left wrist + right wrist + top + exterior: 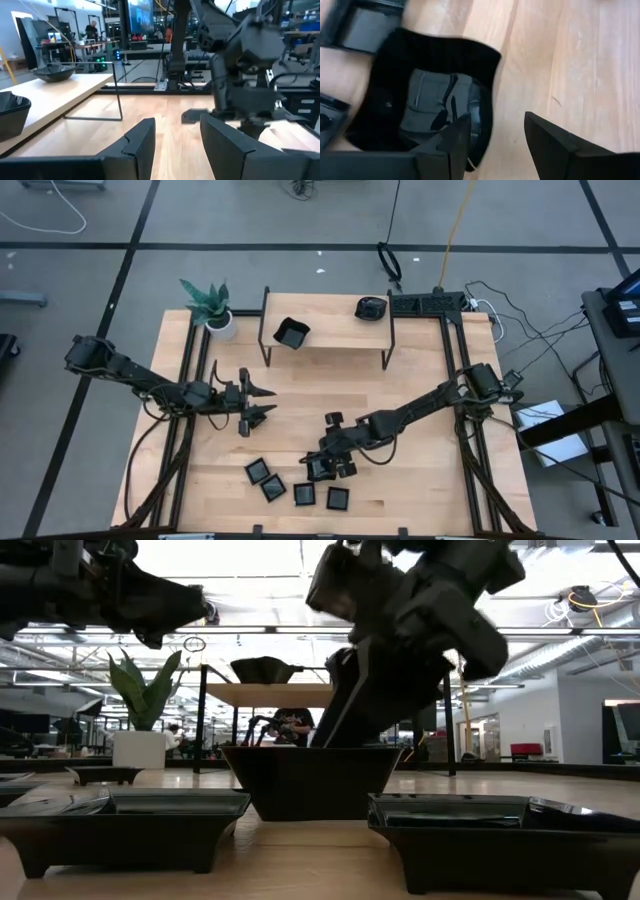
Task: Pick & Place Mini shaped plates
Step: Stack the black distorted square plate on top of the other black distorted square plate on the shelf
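Note:
Several small black glossy plates (273,488) lie near the table's front edge. My right gripper (322,468) stands open over a wavy-edged plate (430,100), slanting down. One finger (455,145) is over the plate's hollow, the other (555,145) outside its rim (491,95). In the low view that plate (310,780) rests on its base between two others. My left gripper (272,401) hovers open and level over the table's left middle, with nothing between its fingers (145,145). Two more plates (290,333) (371,307) sit on the raised shelf (330,330). My right gripper comes at the wavy-edged plate's rim (491,95) slanting from above, one finger inside the hollow and one outside. I cannot tell whether either finger touches the plate. The plate sits flat on the table.
A potted green plant (212,305) stands at the far left corner. The shelf's thin metal legs (265,340) rise from the table at the back. Bare wood lies between the two arms and on the right half. Cables and a power strip (425,303) lie beyond the far edge.

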